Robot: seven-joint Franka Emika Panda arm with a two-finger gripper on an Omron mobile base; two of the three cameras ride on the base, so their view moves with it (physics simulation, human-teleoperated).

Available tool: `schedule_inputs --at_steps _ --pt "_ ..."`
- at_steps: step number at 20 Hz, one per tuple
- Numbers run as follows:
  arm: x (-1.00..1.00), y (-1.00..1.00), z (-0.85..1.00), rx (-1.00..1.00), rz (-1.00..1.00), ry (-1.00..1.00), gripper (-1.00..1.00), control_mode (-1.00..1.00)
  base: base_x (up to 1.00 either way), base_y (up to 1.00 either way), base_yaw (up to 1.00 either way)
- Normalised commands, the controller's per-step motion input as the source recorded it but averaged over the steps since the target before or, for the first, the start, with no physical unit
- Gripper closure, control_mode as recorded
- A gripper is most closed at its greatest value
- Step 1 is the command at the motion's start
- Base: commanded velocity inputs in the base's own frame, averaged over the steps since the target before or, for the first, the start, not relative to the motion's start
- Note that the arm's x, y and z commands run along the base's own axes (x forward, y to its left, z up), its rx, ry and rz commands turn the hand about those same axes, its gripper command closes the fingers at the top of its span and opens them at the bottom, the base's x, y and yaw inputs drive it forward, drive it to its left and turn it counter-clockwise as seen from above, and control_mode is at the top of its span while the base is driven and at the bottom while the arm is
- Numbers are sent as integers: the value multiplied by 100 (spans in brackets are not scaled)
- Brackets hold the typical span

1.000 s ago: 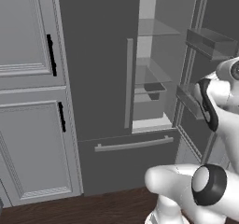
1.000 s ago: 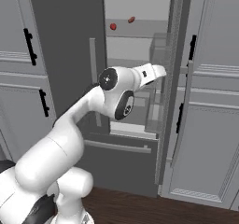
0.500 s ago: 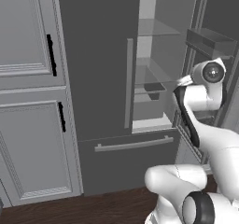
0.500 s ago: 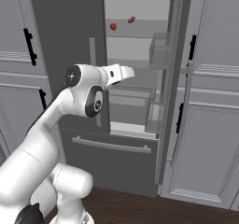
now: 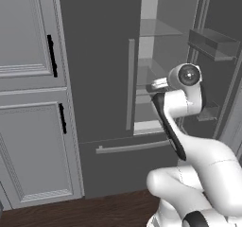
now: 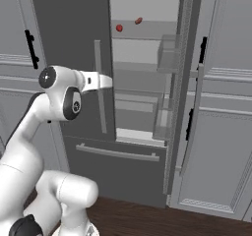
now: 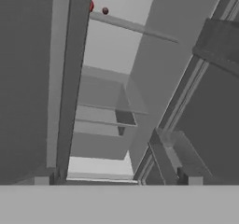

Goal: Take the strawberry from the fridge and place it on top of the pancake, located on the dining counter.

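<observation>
The fridge (image 6: 74, 43) stood with its right door (image 6: 179, 97) swung open and its left door closed. On an upper shelf (image 6: 142, 31) inside lay two small red things; the rounder one on the left looked like the strawberry (image 6: 119, 28), and a darker oblong piece (image 6: 139, 20) lay just to its right. The gripper (image 7: 116, 178) was held in front of the opening, well below that shelf. Its fingertips (image 7: 48, 176) stood spread wide apart, holding nothing.

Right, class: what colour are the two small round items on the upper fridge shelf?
Red; one is brighter and the other a darker, brownish red. The right base view shows them best.
</observation>
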Motion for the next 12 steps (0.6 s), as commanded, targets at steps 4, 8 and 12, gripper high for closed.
schedule_inputs --at_steps 4,8,12 --pt "0 79 0 29 0 1 -100 -100 0 0 0" --pt "11 55 0 27 0 1 -100 -100 0 0 0" --pt "30 4 1 19 4 0 -100 -100 0 0 0"
